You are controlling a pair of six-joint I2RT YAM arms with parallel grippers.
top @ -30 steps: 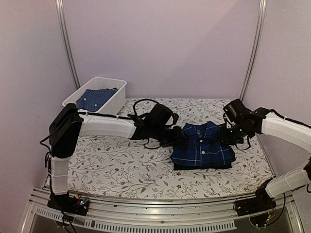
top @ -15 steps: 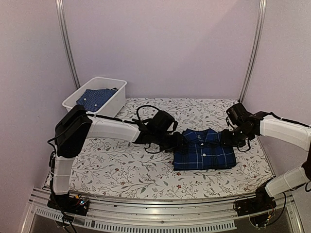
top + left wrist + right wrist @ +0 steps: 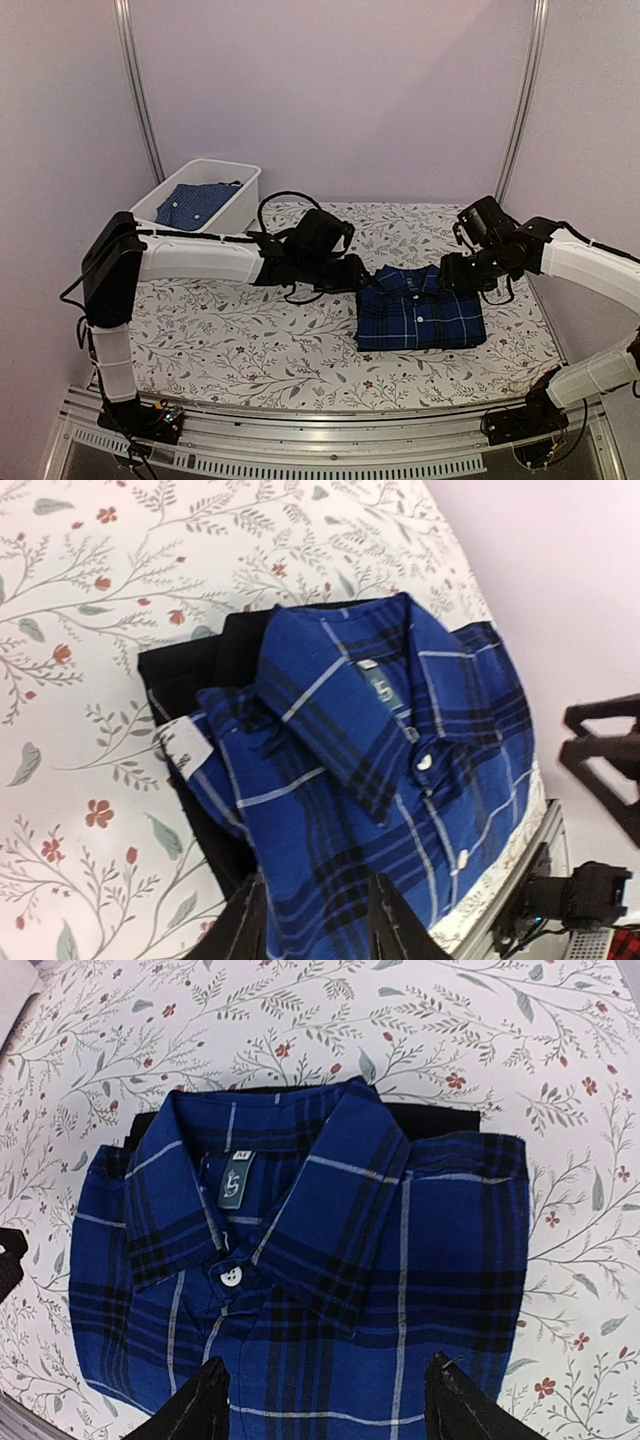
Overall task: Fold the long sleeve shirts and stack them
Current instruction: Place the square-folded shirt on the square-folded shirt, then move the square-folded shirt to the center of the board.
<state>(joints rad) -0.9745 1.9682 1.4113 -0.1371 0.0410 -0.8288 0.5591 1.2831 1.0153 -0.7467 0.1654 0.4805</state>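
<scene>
The navy-and-blue plaid shirt (image 3: 420,312) lies folded, collar toward the back, on top of the folded black shirt (image 3: 195,670), whose edge shows beyond the collar (image 3: 440,1118). My left gripper (image 3: 362,272) hovers just off the plaid shirt's left collar corner, open, with nothing between its fingers (image 3: 247,920). My right gripper (image 3: 452,272) hangs at the right collar corner, open wide and empty; its fingertips (image 3: 198,1408) frame the plaid shirt (image 3: 300,1260) from above. In the left wrist view the plaid shirt (image 3: 370,770) fills the middle.
A white bin (image 3: 240,183) at the back left holds a blue dotted cloth (image 3: 195,203). The table wears a floral cloth (image 3: 250,340). Metal posts (image 3: 140,90) stand at the back corners, and the table's front rail (image 3: 330,440) runs along the near edge.
Both grippers have gone from shut to open and let go of the plaid shirt, which now rests on the black one. Both arms have pulled back from it a little.
</scene>
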